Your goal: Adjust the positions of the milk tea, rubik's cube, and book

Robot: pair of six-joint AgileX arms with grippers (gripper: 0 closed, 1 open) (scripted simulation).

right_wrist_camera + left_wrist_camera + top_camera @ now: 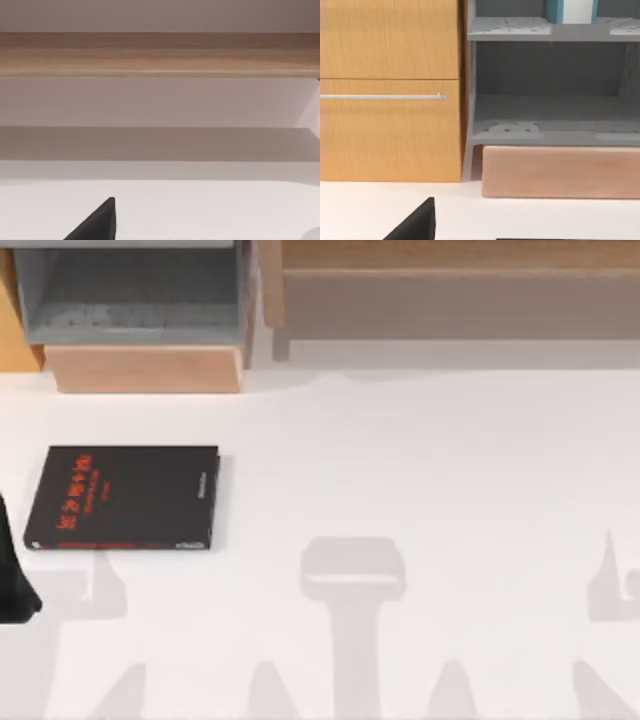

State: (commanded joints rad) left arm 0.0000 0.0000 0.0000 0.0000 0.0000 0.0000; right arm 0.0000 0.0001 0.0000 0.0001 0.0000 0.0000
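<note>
**Book lies flat at the left of the table, both arms drawn back**

The white table spans the whole top view, its surface crossed by grey shadows along the near edge. Along the far side stands the furniture: at far right a long wooden shelf with a pale recess under it, seen again from the right wrist camera as a wood band above the white surface. At far left sits a grey open shelf unit resting on a light wooden base block, with an orange-brown wooden cabinet just beside it on the left; the left wrist view shows that cabinet's thin metal handle bar and, on an upper grey shelf, a white upright item with teal edges, which I cannot identify.

The book is the largest loose thing in sight. It lies flat on the left part of the table, black cover up with red lettering, near the wooden base block but apart from it.

The left arm appears as a dark shape at the left edge of the top view, near the book's near-left corner without touching it. A dark fingertip juts into the left wrist view, and a like fingertip into the right wrist view; whether either hand is spread or pressed together, I cannot tell.
</note>
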